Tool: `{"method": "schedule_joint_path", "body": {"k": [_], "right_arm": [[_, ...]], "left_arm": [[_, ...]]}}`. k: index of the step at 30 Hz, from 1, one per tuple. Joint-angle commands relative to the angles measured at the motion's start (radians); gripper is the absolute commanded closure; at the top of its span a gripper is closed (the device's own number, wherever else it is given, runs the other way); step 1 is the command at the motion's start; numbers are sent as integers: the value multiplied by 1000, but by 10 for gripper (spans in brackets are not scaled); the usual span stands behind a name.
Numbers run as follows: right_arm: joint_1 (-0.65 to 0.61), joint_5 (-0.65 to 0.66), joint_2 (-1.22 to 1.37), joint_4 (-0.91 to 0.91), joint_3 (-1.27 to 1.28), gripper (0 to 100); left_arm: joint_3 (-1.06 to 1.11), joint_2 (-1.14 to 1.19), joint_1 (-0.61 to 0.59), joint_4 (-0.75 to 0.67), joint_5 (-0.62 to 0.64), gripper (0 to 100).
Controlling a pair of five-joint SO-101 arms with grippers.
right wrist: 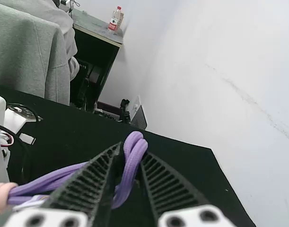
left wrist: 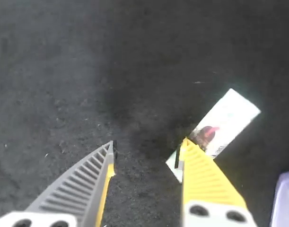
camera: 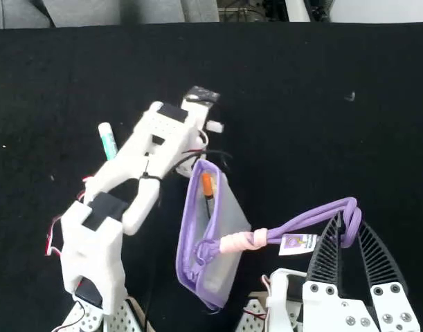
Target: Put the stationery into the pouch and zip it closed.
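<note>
Black counter (camera: 336,83), left hand (left wrist: 148,142) spread open just above it, holding nothing, right hand (right wrist: 131,158) clamped on purple cord (right wrist: 133,142) of pouch (camera: 228,228), white wall (right wrist: 220,71) behind

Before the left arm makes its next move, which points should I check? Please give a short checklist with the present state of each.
1. Left gripper open: ok.
2. Eraser between the fingers: not ok, it lies outside one finger.
3. Right gripper shut on the purple cord: ok.
4. Pouch zip open: cannot tell.
5. Green stick packed: not ok, it lies on the table beside the left arm.
</note>
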Motion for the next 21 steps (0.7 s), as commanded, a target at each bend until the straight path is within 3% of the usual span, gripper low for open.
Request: {"method": "schedule_joint_path", "body": {"k": [1, 12, 21], "right_arm": [[14, 6, 1, 34, -18, 987], [11, 6, 7, 34, -18, 987], [11, 6, 4, 34, -19, 987]], "left_arm": [[-48, -12, 61, 20, -75, 773], [-189, -51, 113, 196, -89, 775], [-136, 41, 170, 157, -117, 776]]}}
